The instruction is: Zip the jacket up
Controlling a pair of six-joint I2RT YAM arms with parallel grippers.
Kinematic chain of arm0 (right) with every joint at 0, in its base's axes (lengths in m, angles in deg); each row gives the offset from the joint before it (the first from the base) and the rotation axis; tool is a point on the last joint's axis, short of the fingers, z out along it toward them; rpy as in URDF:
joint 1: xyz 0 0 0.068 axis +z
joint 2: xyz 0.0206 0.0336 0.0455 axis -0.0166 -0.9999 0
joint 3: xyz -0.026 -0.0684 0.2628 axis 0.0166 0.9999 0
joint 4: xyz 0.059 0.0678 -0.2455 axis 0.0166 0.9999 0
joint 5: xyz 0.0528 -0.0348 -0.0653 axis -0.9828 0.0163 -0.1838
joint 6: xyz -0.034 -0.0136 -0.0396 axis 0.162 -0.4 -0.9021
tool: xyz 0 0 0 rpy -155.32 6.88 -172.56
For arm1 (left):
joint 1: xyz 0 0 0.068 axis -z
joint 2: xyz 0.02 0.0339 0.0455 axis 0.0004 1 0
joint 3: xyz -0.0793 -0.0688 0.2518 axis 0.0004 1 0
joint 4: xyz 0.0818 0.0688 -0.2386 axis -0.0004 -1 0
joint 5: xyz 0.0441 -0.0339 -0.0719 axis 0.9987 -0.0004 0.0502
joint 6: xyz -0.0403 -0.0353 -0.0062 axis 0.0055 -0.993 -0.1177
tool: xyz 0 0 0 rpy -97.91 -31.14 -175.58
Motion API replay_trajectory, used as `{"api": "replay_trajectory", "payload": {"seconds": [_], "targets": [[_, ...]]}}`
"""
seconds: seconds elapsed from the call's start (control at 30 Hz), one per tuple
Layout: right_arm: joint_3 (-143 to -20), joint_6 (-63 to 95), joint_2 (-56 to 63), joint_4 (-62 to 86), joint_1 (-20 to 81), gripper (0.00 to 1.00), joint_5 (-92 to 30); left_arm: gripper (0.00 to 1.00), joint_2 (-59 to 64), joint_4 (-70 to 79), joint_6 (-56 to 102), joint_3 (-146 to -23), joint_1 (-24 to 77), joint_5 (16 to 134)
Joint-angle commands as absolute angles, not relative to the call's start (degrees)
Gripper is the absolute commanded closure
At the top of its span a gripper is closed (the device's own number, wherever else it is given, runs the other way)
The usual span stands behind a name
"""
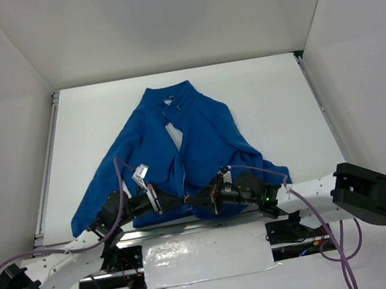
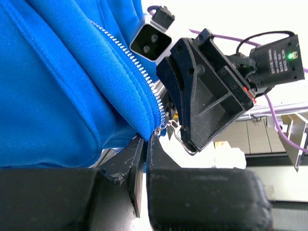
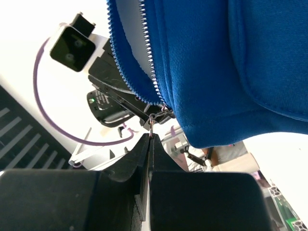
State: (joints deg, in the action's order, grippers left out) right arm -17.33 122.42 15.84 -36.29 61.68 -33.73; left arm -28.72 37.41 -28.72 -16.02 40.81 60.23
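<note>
Both close together, lower centre of the top view: left gripper [image 2: 146, 144] pinching the jacket [image 1: 203, 136] at its hem [image 2: 126, 136], right gripper [image 3: 148, 142] clamped on the zipper pull [image 3: 152, 124]. Jacket lies spread mid-frame, unzipped — next, likely, draw the pull up-frame toward the collar [image 1: 171, 93].

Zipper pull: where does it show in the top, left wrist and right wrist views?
Top external: too small to make out; it sits at the jacket hem, where left hand and right hand meet.
Left wrist: zipper pull, lower centre, at the right hand's tip.
Right wrist: centre, just above that hand's shut fingertips.
Shared landmark: zipper teeth ending at the hem.
</note>
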Motion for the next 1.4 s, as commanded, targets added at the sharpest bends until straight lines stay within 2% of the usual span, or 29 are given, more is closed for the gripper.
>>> {"api": "replay_trajectory", "payload": {"seconds": [0.0, 0.1, 0.3, 0.57, 0.8, 0.9, 1.13, 1.37], "targets": [[-17.9, 129.2, 19.1, -42.1, 61.2, 1.00, -30.2, 1.00, -30.4, 30.5, -27.8, -17.3, 41.8, 63.2], [-17.3, 130.9, 18.0, -42.4, 61.2, 1.00, -29.0, 1.00, -30.4, 30.5, -27.9, -17.3, 42.1, 63.5], [-16.2, 133.8, 10.2, -57.5, 61.2, 1.00, -28.1, 1.00, -27.9, 31.4, -28.2, -16.7, 43.2, 62.6], [-19.9, 132.9, 6.9, -57.8, 59.4, 1.00, -27.8, 1.00, -29.8, 23.5, -26.5, -17.4, 45.7, 66.8], [-21.9, 132.2, 10.2, -49.0, 56.8, 1.00, -24.6, 1.00, -31.0, 19.7, -25.5, -16.7, 46.7, 67.8], [-24.8, 130.5, 9.1, -46.1, 54.4, 1.00, -25.3, 1.00, -31.4, 20.2, -25.7, -16.1, 47.2, 67.8], [-29.4, 129.0, 1.0, -49.8, 46.0, 1.00, -27.3, 1.00, -32.6, 18.4, -27.0, -15.0, 48.5, 69.3], [-42.8, 122.9, -7.2, -42.3, 34.5, 1.00, -30.5, 1.00, -34.6, 14.9, -27.2, -14.7, 50.0, 71.6]]}}
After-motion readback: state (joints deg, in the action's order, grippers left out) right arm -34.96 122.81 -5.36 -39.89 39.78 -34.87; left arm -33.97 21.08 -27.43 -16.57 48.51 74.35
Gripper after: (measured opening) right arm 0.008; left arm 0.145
